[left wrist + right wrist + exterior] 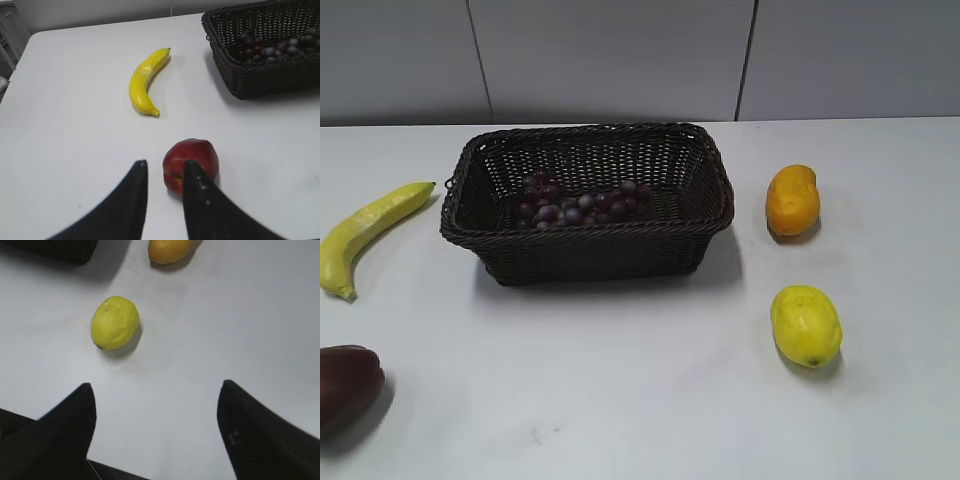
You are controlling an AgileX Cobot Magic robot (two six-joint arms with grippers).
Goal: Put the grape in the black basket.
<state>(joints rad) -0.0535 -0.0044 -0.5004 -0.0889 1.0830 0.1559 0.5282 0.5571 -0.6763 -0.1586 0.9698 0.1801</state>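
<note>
The grape [582,205], a long bunch of small dark red and purple grapes, lies inside the black basket [590,232] on its floor. Both also show at the top right of the left wrist view, the grape [280,47] inside the basket [260,62]. My left gripper [165,164] hovers over the table far to the left of the basket, its fingers close together with a narrow gap and nothing between them. My right gripper [156,385] is wide open and empty above bare table to the right of the basket. Neither gripper shows in the exterior view.
A banana [370,228] lies left of the basket. A dark maroon fruit [345,385] sits at the front left, just beyond my left fingertips in the left wrist view [192,160]. A lemon [806,325] and an orange-yellow fruit [792,200] lie right of the basket.
</note>
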